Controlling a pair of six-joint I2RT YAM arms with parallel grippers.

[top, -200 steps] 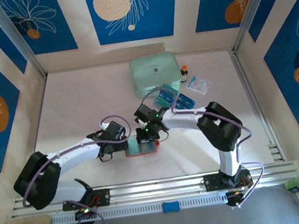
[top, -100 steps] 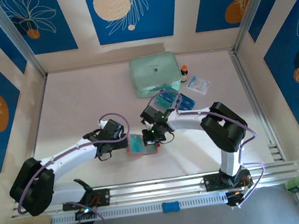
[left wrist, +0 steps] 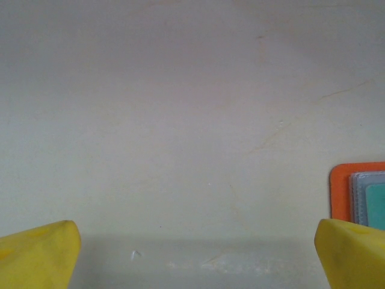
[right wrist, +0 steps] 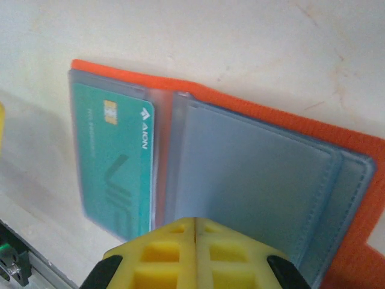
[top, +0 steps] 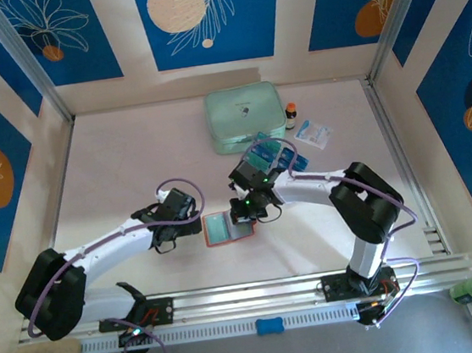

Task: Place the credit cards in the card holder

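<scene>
- Two grippers meet at the wallet (right wrist: 252, 174), which lies opened flat on the table (left wrist: 180, 120) a little beyond the arm bases. Its orange cover is down and its sleeves face up. We judge it is spread this way so a card can be slid in from above.
- One teal card (right wrist: 114, 159) sits under the clear plastic of the wallet's left sleeve. The grey pocket on the right looks empty to us.
- Over the wallet's right pocket hangs the right gripper (right wrist: 194, 241), its fingers pressed together with nothing between them. We cannot tell whether the tips touch the sleeve. We take the closed tips for a blunt pusher, good for seating a card or flattening the flap.
- Beside the wallet, low over bare table, is the left gripper (left wrist: 192, 256), spread wide and holding nothing. The wallet's orange corner lies just beside one of its fingertips (left wrist: 352, 253) without touching. We judge it is parked there to steady the wallet if it slides.
- Farther back lie the loose cards (top: 292, 161), between the wallet and the green case (top: 245, 117). They are near the right gripper and well apart from the left one, so we expect the right arm to fetch the next.
- Farthest off, beside the case, stand a small bottle (top: 291, 116) and a white-and-blue packet (top: 312, 134), which have no part in the task.
</scene>
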